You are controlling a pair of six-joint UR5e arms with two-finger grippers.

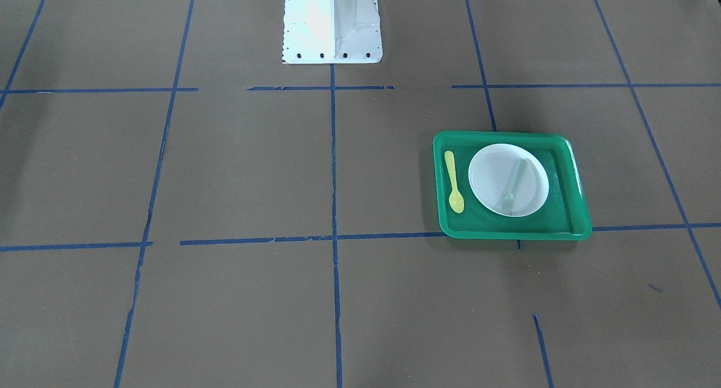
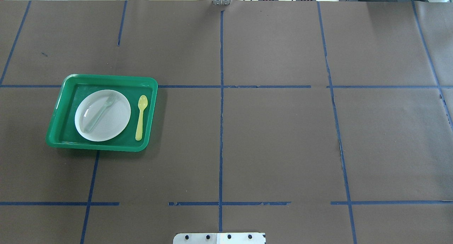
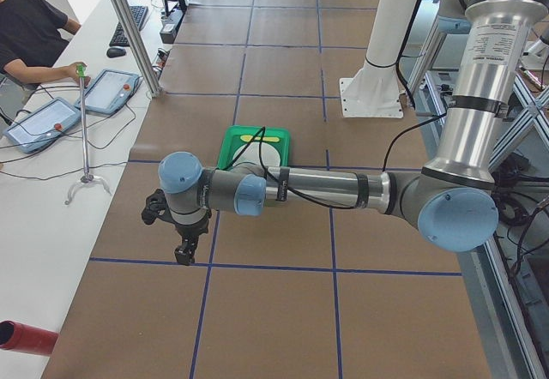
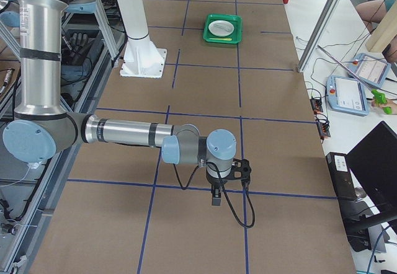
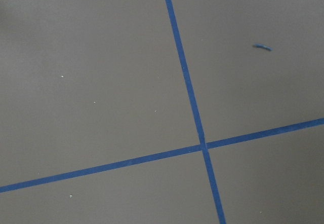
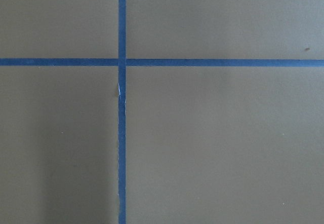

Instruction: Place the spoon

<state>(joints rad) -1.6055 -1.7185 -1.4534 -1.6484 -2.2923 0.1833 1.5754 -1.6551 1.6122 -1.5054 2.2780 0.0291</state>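
Lying in tray (image 2: 106, 147): spoon (image 2: 141, 117) | far from left gripper (image 3: 183, 255), right gripper (image 4: 215, 200) | grip state: cannot tell

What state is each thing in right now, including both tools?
spoon: lying flat on the tray floor, beside the plate, held by nothing.
fork: lying across the plate.
plate: sitting in the tray, fork on it.
tray: flat on the table.
left tool: above bare table, open or shut unclear.
right tool: above bare table, open or shut unclear.

One each: spoon (image 2: 141, 117); fork (image 2: 100, 113); plate (image 2: 118, 118); tray (image 2: 95, 146)
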